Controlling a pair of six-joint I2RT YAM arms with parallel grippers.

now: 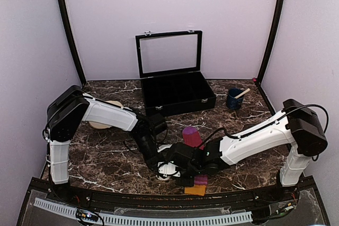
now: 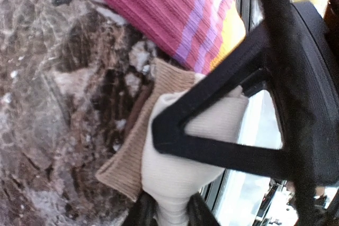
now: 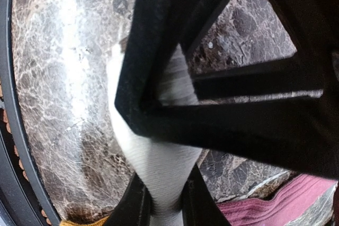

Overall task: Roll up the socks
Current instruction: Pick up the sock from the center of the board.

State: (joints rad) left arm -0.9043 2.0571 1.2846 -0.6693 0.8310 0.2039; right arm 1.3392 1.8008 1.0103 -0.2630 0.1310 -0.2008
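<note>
Grip is set on the right side: your left pincer is opening on the cream sock, its two fingers around a narrow, bunched end of the fabric, and your right pincer is closed on that same sock from the other side, with the cloth pulled into a twisted strand between its fingers. The two pincers meet nose to nose at the near middle of the bench, each one's black frame filling much of the other's wrist view. The cream sock lies low on the marble between them, its brown band spread flat on the side away from the near edge. The magenta sock lies just beside it and runs under your right arm, its orange cuff showing at the near edge of the bench. Farther back stand a black case with its lid up and a blue cup; a beige disc sits partly under your left arm.
</note>
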